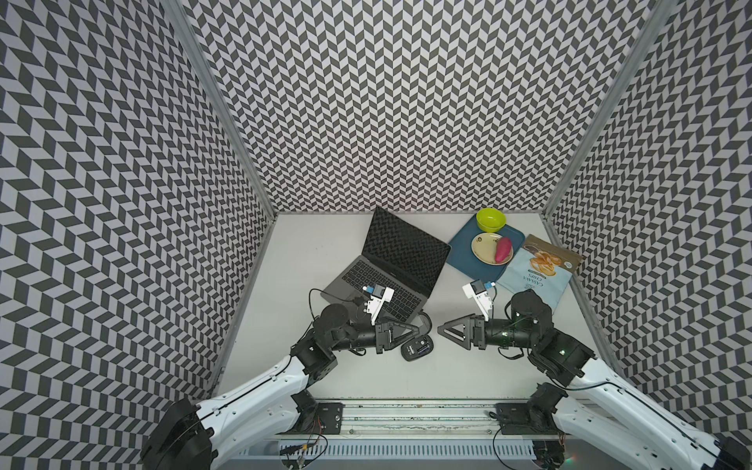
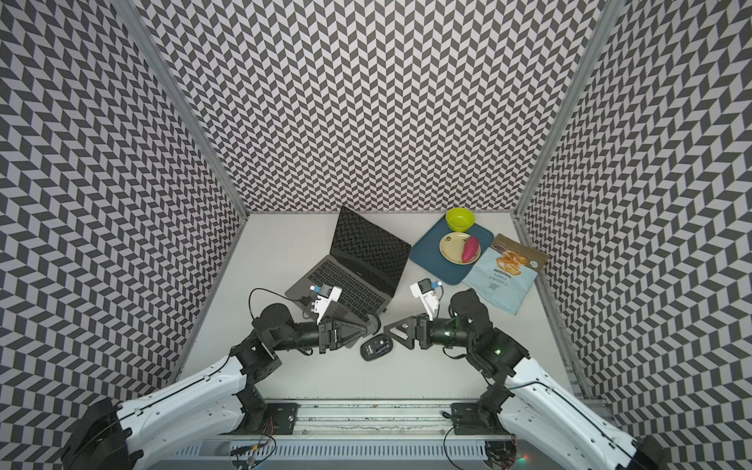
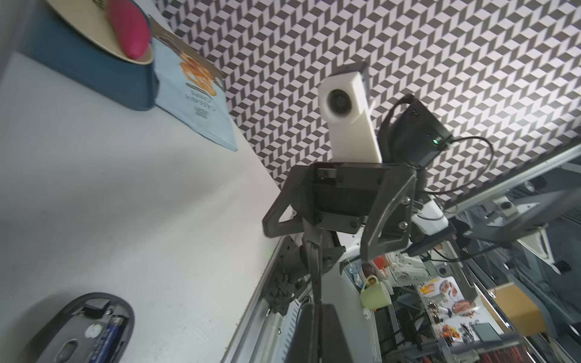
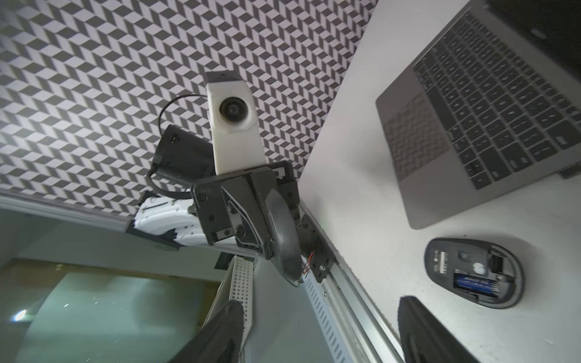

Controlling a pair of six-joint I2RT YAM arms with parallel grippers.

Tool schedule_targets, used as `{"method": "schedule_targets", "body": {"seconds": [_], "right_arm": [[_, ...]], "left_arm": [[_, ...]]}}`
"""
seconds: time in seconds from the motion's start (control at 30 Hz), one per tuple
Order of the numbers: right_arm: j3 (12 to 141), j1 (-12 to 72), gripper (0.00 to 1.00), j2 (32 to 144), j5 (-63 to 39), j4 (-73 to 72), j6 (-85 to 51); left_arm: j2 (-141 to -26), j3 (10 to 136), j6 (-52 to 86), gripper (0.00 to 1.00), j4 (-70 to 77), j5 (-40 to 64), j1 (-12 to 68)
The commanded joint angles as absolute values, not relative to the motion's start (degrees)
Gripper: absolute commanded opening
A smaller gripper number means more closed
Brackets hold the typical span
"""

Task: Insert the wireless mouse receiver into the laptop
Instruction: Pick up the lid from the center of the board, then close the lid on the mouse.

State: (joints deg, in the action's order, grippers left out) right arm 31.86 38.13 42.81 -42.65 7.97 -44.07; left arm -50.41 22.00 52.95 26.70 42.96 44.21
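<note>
white tabletop [image 1: 325,252], walled on three sides in grey-and-black chevron print. contents as found:

- laptop [image 1: 390,264]: open, screen dark, set at an angle toward the back. no receiver seen in its edge. a small dark block [image 4: 570,171] juts from the side by the keyboard, perhaps an adapter; cannot tell.
- mouse [image 1: 416,348]: belly up near the front, between the two arms, lid off, battery [image 4: 474,284] exposed.
- wireless mouse receiver [image 3: 93,307]: judged to be the small dark nub seated in the slot beside the battery, inside the mouse; too small to be sure.
- mouse cover [image 4: 283,232]: curved black shell, held off the table near the laptop's front corner.
- left gripper [image 2: 364,327]: jaws pinched tight on the mouse cover.
- right gripper [image 1: 444,330]: jaws spread wide, nothing between them, facing the left one above the mouse.
- blue tray [image 1: 460,252] with green bowl [image 1: 491,218] and a plate [image 1: 482,248] carrying a pink item [image 1: 503,249]; chips bag [image 1: 533,276]. all back right, no part of the job.

progress: early. done: mouse opened, cover lifted away. left: set the cover aside, pick the nub from its slot, carry it to a port on the laptop, press it home. the pinch on so small a piece looks the hardest step.
</note>
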Motion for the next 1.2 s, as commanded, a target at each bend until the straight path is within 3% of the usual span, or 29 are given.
{"method": "schedule_targets", "body": {"seconds": [0.0,0.13,0.37,0.47,0.57,0.67,0.73,0.8,1.03,1.17], "right_arm": [[31.8,38.2,0.76,43.5,-54.6,-5.4,-47.7],[31.7,39.8,0.65,45.0,-54.1,-8.3,-49.0],[30.8,42.3,0.34,46.9,-53.2,-14.1,-52.2],[30.5,42.3,0.18,46.1,-50.6,-12.1,-52.1],[30.3,42.4,0.08,46.0,-48.0,-10.2,-51.5],[30.3,41.8,0.03,45.7,-44.1,-6.1,-49.9],[29.9,40.2,0.01,45.7,-43.2,-3.7,-48.7],[29.3,37.6,0.00,45.8,-43.0,-1.1,-47.6],[27.7,31.6,0.01,48.0,-41.0,8.0,-39.7],[26.9,28.9,0.01,51.1,-42.2,9.3,-35.4]], "left_arm": [[-50.6,24.0,53.9,0.00,31.1,50.5,44.5],[-51.4,25.8,52.9,0.00,31.0,51.3,45.4],[-53.0,26.7,52.4,0.00,31.1,51.8,46.0],[-52.9,26.5,51.8,0.00,30.4,51.5,46.1],[-53.1,27.0,48.6,0.03,26.2,50.5,46.0],[-52.7,28.8,40.6,0.39,15.9,45.7,46.0],[-52.4,30.8,33.3,0.72,8.4,40.6,45.7],[-52.0,33.7,24.8,0.97,0.9,33.5,45.6],[-50.8,29.6,-5.0,1.00,-2.0,11.5,50.4],[-57.6,30.0,-10.7,1.00,-5.1,4.8,55.1]]}}
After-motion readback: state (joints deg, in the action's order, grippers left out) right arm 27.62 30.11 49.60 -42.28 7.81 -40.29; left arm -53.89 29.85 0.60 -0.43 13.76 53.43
